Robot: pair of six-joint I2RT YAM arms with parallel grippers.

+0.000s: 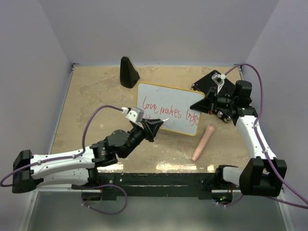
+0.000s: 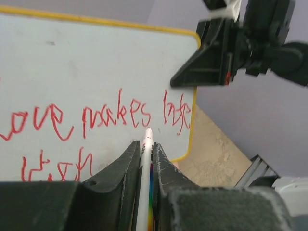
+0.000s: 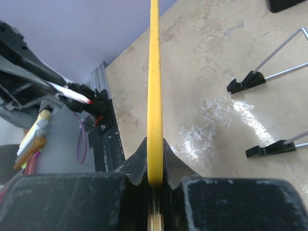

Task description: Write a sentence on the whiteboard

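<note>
The whiteboard (image 1: 161, 94) is held up tilted over mid-table, white with a yellow rim. The sentence (image 1: 169, 112) is in red marker, a first line reading about "love makes life" and a short second line below it (image 2: 57, 166). My left gripper (image 1: 158, 124) is shut on a white marker (image 2: 146, 163) with a rainbow stripe. Its tip points at the board just under the first line (image 2: 118, 115); I cannot tell if it touches. My right gripper (image 1: 202, 106) is shut on the board's yellow right rim (image 3: 154, 96), seen edge-on in the right wrist view.
A pinkish cylinder (image 1: 203, 142) lies on the table right of the board's lower corner. A black cone-shaped object (image 1: 128, 72) stands behind the board at the back. The board's two black feet (image 3: 248, 82) on wire legs stick out behind it.
</note>
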